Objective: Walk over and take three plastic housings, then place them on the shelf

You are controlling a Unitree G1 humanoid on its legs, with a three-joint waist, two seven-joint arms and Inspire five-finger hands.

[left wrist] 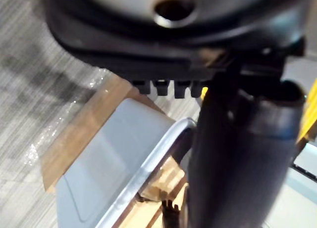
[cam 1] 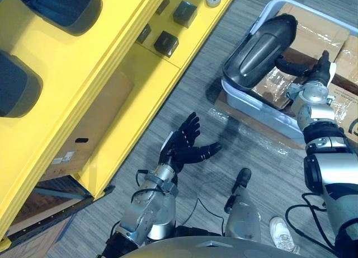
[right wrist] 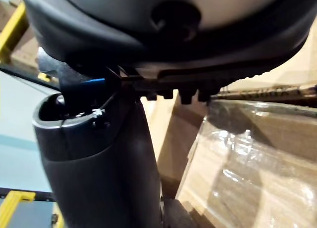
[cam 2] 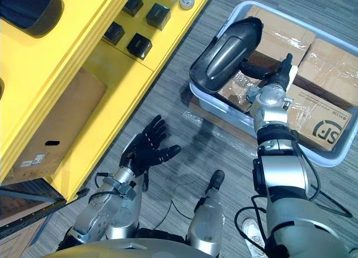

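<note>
Beside the housing [cam 1: 262, 45] in the bin [cam 1: 251, 105], the right hand [cam 1: 321, 70].

Bright, even light; soft shadows.

a stockroom or light-industrial storage area: a yellow painted metal shelf unit [cam 1: 120, 40] holds small dark box-shaped parts [cam 1: 166, 43] and rounded dark plastic housings [cam 1: 61, 6], while film-wrapped brown cardboard cartons [cam 2: 330, 62] fill a pale grey plastic tote [cam 1: 249, 99] on grey striped carpet [cam 1: 184, 112].
</note>
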